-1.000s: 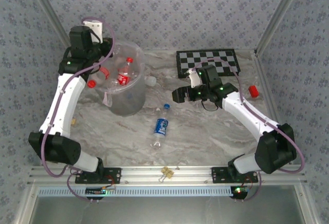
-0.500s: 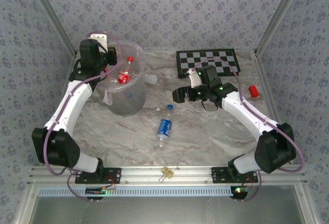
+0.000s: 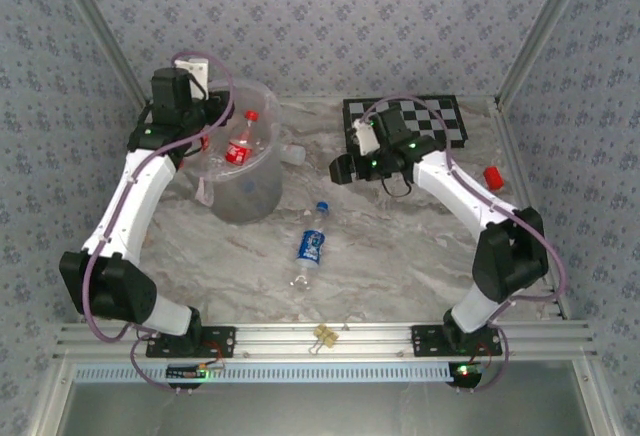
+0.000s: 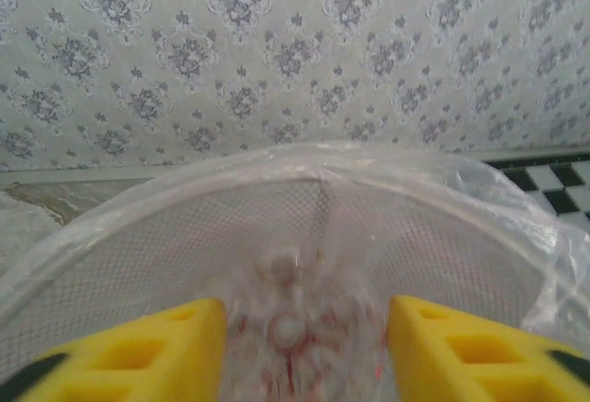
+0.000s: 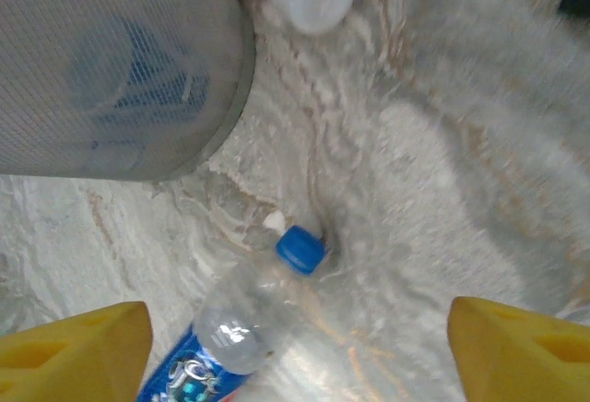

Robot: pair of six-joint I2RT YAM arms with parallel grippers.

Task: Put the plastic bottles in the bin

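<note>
One blue-labelled bottle (image 3: 311,246) lies on the table (image 3: 400,246), at seven o'clock from the right gripper (image 3: 338,169), whose jaws are spread. A red-labelled bottle (image 3: 238,144) sits inside the bin (image 3: 245,196), below the left gripper (image 4: 304,319), its jaws parted.

A lab test cell: wallpapered panels (image 3: 350,16), black-and-white checkerboard (image 3: 440,121), aluminium mounting rail (image 3: 380,339).

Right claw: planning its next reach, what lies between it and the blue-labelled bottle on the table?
Just bare marble table separates the right claw from the blue-labelled bottle, as the top external view shows.
</note>
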